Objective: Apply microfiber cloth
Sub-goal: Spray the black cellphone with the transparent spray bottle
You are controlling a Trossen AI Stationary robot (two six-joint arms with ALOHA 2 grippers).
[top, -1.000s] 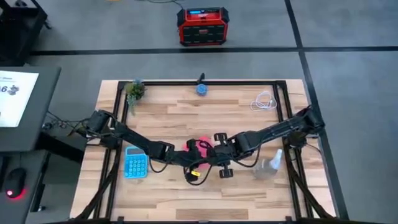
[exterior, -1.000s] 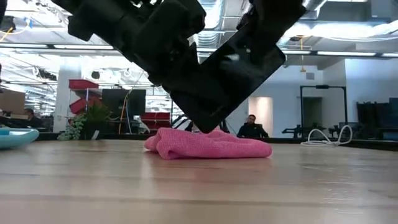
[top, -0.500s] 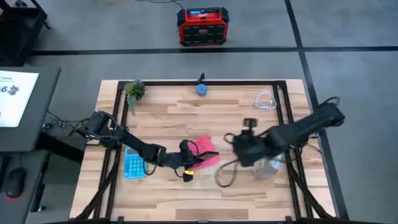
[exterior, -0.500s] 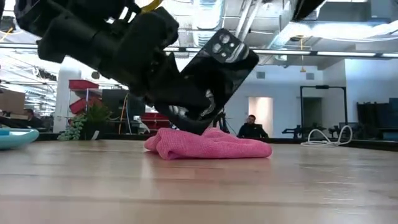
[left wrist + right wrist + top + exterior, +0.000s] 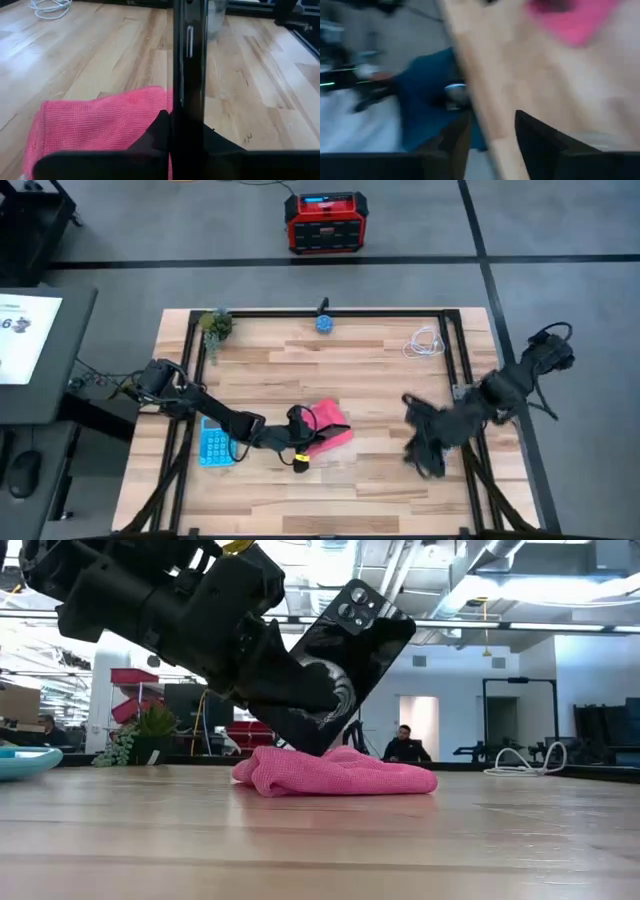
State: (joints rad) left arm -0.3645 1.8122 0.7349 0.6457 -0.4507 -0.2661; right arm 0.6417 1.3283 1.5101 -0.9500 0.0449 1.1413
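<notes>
Your right arm has swung clear to the bench's right side since a second ago; its pincer is a blur, so I can't tell if it's released or clenched. That leaves your left pincer alone, clenched on the phone, held edge-down on the cloth right beneath it. Looks ready for wiping. A clear bottle stands on the bench, by its right side.

The left claw holds a black phone tilted just over the pink cloth, so the way down is blocked. The blue calculator lies to the left of it. The counter between it and the right claw is open.
</notes>
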